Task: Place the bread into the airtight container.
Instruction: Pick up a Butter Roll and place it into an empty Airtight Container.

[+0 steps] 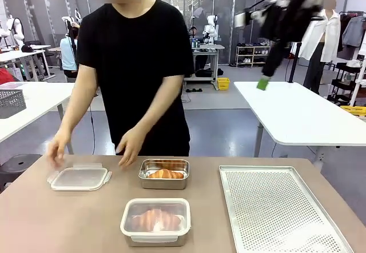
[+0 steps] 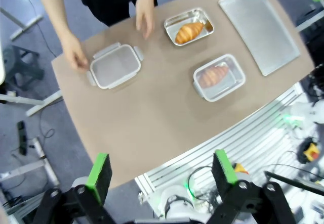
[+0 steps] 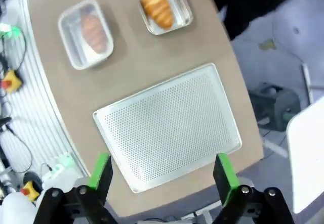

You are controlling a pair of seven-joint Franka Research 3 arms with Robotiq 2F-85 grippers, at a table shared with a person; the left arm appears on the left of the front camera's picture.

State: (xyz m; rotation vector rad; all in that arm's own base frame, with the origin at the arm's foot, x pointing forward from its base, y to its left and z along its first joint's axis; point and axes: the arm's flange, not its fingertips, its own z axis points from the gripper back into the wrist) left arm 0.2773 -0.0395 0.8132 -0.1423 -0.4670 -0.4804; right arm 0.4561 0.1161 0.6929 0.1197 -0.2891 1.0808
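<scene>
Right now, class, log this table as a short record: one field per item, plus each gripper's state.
open metal container: holds a croissant, no lid
lidded container: croissant inside, lid on
loose lid: lies beside the person's hand
perforated tray: bare
left gripper: open, high above table
right gripper: open, above tray

Left pincer (image 2: 162, 173) gapes high above table; open container (image 2: 189, 27) holds croissant (image 2: 188, 31), apparently
</scene>
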